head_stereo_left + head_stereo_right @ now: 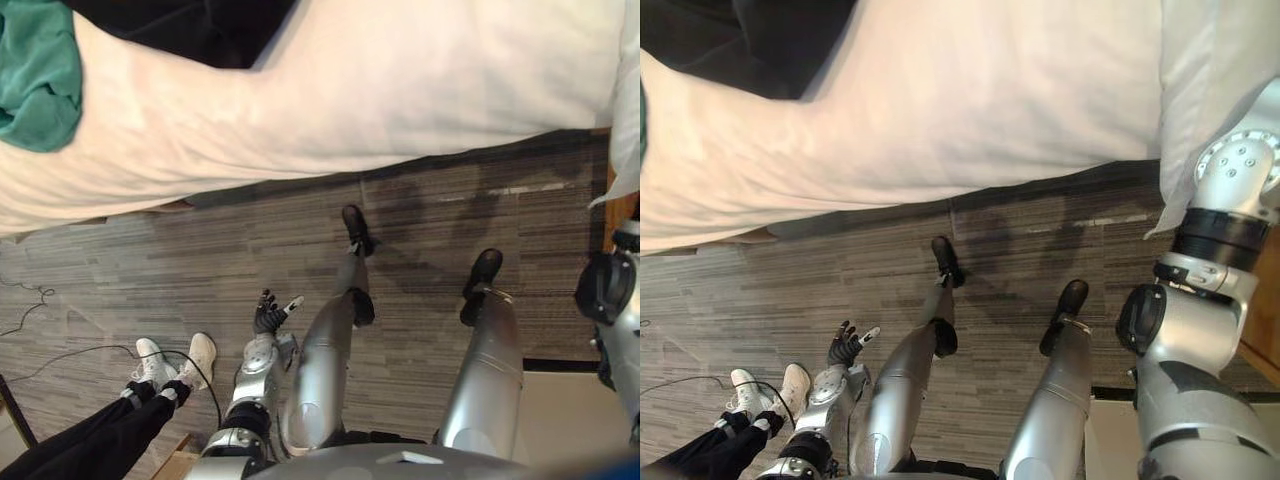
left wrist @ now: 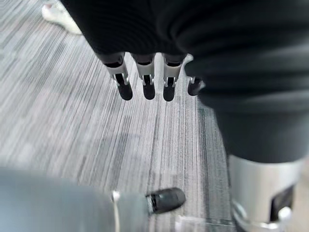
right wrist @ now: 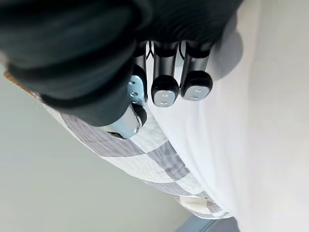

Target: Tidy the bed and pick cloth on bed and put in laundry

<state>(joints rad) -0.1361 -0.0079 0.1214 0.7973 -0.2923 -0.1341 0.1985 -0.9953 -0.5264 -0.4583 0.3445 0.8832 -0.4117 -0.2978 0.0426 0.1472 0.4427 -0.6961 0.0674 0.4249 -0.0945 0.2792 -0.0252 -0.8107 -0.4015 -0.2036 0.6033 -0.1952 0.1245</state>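
Observation:
The bed (image 1: 350,90) runs across the top of the eye views under a white sheet. A green cloth (image 1: 38,75) lies bunched at its far left, and a black cloth (image 1: 190,25) lies beside it at the top edge. My left hand (image 1: 270,316) hangs low over the floor, well short of the bed, open and holding nothing; its fingers (image 2: 145,82) point down at the floor. My right arm reaches up at the right by a white pillow (image 1: 1215,70). My right hand (image 3: 164,89) has relaxed fingers close to the white bedding, with a grey-and-white checked cloth (image 3: 140,164) beside it.
Grey striped flooring (image 1: 450,230) lies between me and the bed's edge. A person in black trousers and white shoes (image 1: 175,365) stands at my lower left. A wooden edge (image 1: 612,215) shows at the right, by the bed's corner.

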